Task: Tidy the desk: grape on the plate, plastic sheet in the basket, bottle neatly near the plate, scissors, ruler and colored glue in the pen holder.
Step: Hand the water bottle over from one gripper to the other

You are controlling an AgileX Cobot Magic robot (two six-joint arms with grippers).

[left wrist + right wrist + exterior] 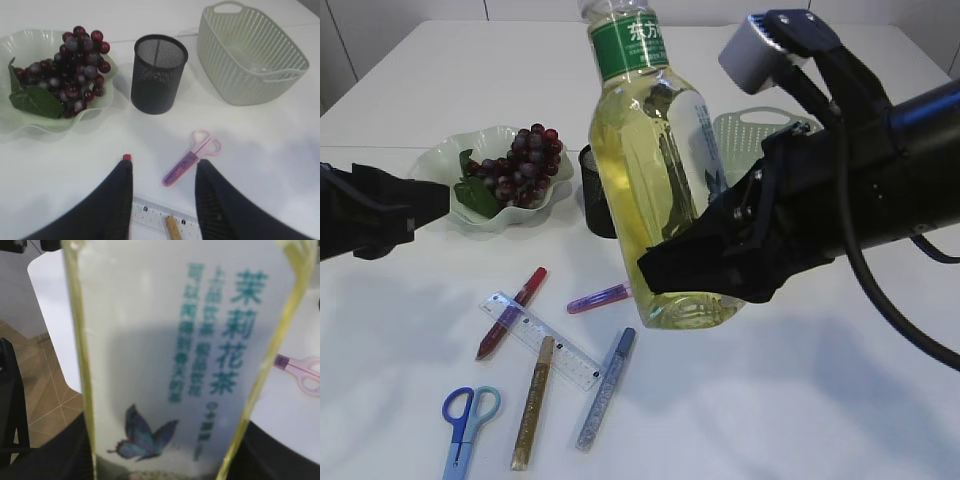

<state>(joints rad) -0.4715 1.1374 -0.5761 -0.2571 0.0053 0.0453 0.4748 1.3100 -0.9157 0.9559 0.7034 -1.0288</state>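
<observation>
My right gripper (705,272) is shut on the lower body of a tall bottle (655,170) of yellow tea, held upright above the table. In the right wrist view the bottle (175,340) fills the frame between the gripper's (165,455) black fingers. Dark grapes (520,165) lie on the pale green plate (440,165). My left gripper (165,166) hangs open over a clear ruler (155,215), a gold glue stick (173,227) and pink-handled scissors (192,162). A black mesh pen holder (157,75) stands beside the plate. The plastic sheet is out of view.
A pale green basket (250,60) stands right of the pen holder. Red (512,310), gold (533,402) and blue (606,388) glue sticks, the ruler (545,340) and blue scissors (465,425) lie on the front left of the white table.
</observation>
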